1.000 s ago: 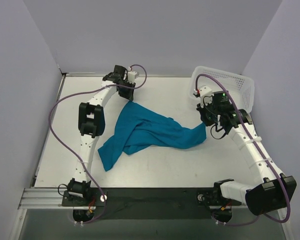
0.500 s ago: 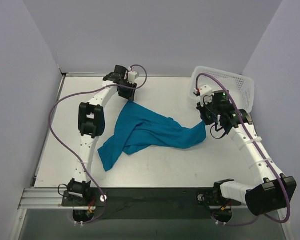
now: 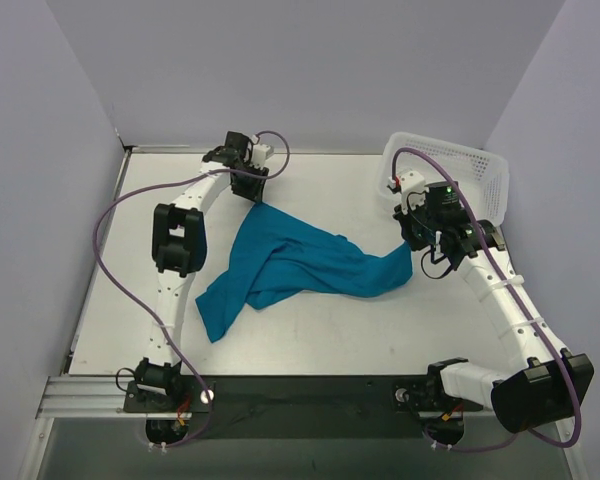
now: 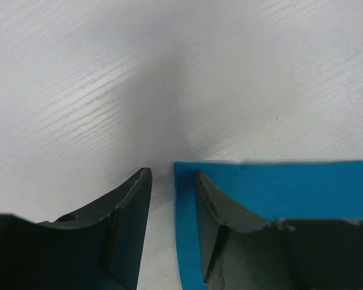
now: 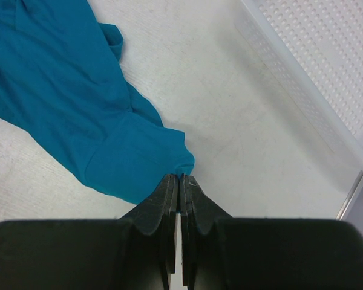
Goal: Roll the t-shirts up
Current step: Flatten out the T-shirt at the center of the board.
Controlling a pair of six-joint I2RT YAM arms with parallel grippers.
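A soft teal t-shirt (image 3: 290, 265) lies crumpled and twisted across the middle of the white, faintly grained bench (image 3: 360, 330), one limp tail trailing near-left. At its far-left corner the left jaws stand apart, one dark wedge-shaped finger (image 4: 130, 211) over bare bench, the other over the cloth's smooth, straight edge (image 4: 278, 187). At the shirt's right end the right jaws are pressed together, pinching a folded tip of fabric (image 5: 60, 103). A white perforated plastic basket (image 3: 470, 165) sits far right.
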